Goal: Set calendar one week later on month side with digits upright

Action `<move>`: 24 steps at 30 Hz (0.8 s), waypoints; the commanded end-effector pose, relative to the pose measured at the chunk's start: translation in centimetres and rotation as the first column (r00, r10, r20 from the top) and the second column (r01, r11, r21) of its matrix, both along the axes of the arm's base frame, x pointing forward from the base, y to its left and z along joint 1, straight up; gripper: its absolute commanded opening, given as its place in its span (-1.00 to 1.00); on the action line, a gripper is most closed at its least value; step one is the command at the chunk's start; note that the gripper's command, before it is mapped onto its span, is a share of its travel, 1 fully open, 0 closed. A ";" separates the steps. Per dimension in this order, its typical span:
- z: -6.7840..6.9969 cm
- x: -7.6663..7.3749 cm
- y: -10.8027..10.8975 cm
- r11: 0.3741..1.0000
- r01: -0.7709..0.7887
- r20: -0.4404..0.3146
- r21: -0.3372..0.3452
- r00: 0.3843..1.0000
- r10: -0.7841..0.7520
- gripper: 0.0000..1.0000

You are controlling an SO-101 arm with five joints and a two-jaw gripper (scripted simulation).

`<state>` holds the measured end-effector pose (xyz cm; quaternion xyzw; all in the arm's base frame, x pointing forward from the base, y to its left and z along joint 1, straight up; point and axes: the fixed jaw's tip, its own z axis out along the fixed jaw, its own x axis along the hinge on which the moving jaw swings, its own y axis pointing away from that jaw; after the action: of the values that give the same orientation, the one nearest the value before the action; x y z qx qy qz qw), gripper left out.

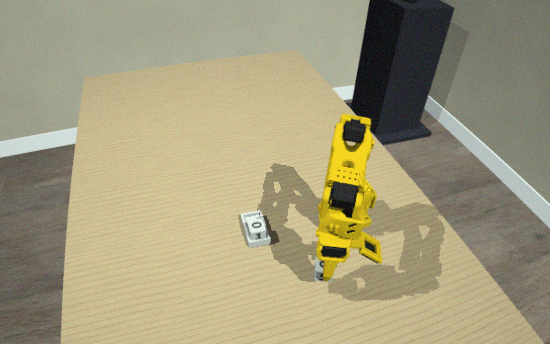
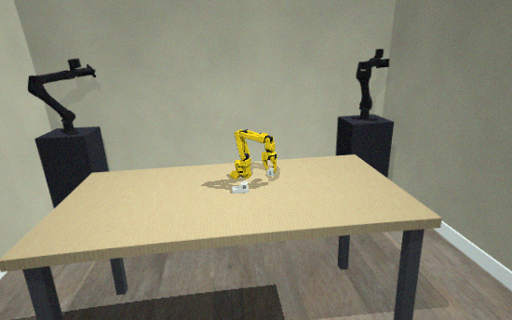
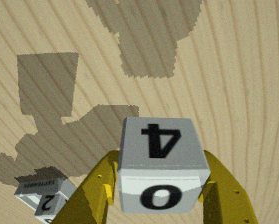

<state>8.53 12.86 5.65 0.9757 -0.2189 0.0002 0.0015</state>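
"What have our jaws (image 1: 331, 272) (image 2: 270, 170) got?"

"They're clamped on one cube (image 1: 319, 270) (image 2: 270, 172) (image 3: 157, 167), 4 and 0 facing our wrist camera."

"And the tray (image 1: 259, 244) (image 2: 239, 190) (image 3: 26, 193)?"

"On the counter (image 1: 170, 200) (image 2: 205, 209) (image 3: 240, 75), well apart from us, the other cube (image 1: 256, 226) (image 2: 245, 186) (image 3: 48, 201) in it."

"So we're mid-carry?"

"Probably. Next we should choose the face, swing over the tray and lower it upright beside its mate."

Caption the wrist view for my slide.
Yellow pincer gripping a numbered cube, calendar tray lower left.
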 end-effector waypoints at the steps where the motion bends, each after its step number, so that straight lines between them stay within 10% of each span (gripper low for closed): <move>1: 0.6 0.1 0.4 0.999 -0.018 0.027 0.043 1.000 0.017 -1.00; 24: -0.1 0.1 0.4 0.999 -0.018 0.027 0.043 1.000 0.017 -1.00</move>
<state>8.56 12.90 5.13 0.9757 -0.2189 0.0016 -0.0022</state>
